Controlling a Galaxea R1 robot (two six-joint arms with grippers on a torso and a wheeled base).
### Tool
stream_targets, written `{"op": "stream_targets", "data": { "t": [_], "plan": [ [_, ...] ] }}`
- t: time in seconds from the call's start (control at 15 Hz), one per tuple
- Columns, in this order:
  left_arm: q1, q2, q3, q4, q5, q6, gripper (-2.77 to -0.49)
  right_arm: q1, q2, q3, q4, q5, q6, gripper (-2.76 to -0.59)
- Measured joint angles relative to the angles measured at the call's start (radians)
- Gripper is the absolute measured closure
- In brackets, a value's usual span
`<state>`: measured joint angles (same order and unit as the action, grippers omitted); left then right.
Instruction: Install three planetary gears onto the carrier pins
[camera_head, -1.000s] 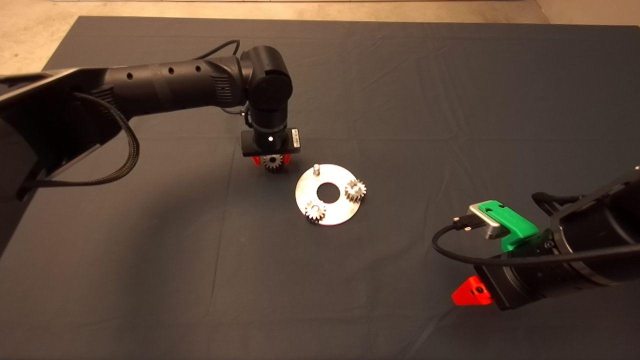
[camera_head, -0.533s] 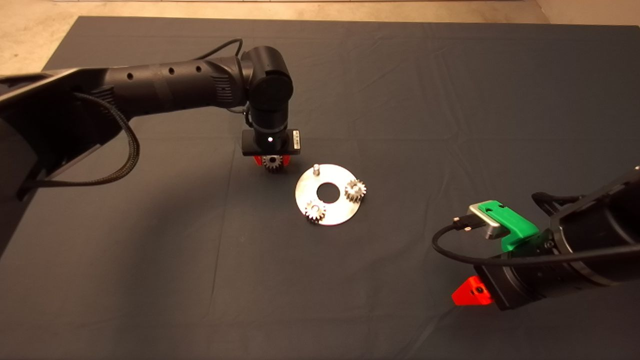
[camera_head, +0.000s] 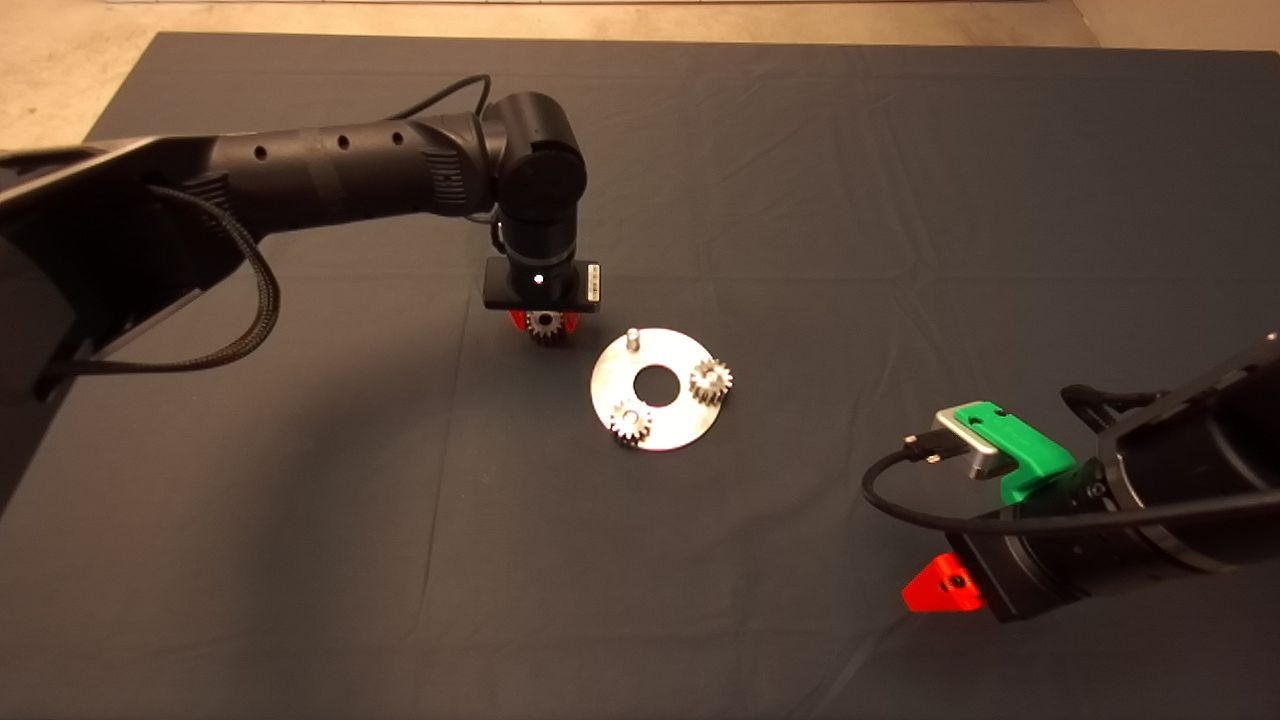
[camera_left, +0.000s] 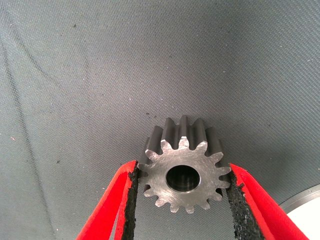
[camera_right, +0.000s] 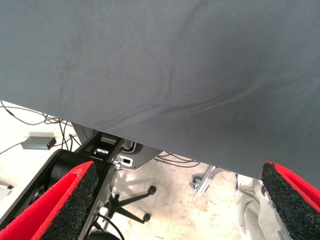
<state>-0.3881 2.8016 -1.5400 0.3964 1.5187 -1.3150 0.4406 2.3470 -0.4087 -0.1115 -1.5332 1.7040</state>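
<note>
The shiny carrier disc lies mid-mat, and its edge shows as a bright arc in the left wrist view. Two planetary gears sit on its pins. The third carrier pin stands bare at the disc's far edge. My left gripper is just left of that pin, shut on the third gear, which still stands on the mat with its flat face toward the wrist camera. My right gripper is parked open at the mat's lower right, its red finger showing in the head view.
The dark mat covers the table, with wrinkles across its middle. The left arm reaches in over the upper left. Beyond the mat's edge, the right wrist view shows floor with cables and a chair base.
The left gripper with its gear has stayed in place. The right arm has barely moved.
</note>
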Motion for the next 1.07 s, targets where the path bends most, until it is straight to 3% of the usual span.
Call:
{"op": "stream_targets", "data": {
  "t": [0.47, 1.07],
  "plan": [
    [0.000, 0.000, 0.000, 0.000, 0.000, 0.046, -1.05, 0.000, 0.002, 0.000, 0.000, 0.000, 0.000, -2.47],
    [0.000, -0.001, 0.006, 0.003, 0.000, 0.057, -0.95, 0.000, 0.002, 0.000, 0.000, 0.000, 0.000, -2.47]
  ]
}}
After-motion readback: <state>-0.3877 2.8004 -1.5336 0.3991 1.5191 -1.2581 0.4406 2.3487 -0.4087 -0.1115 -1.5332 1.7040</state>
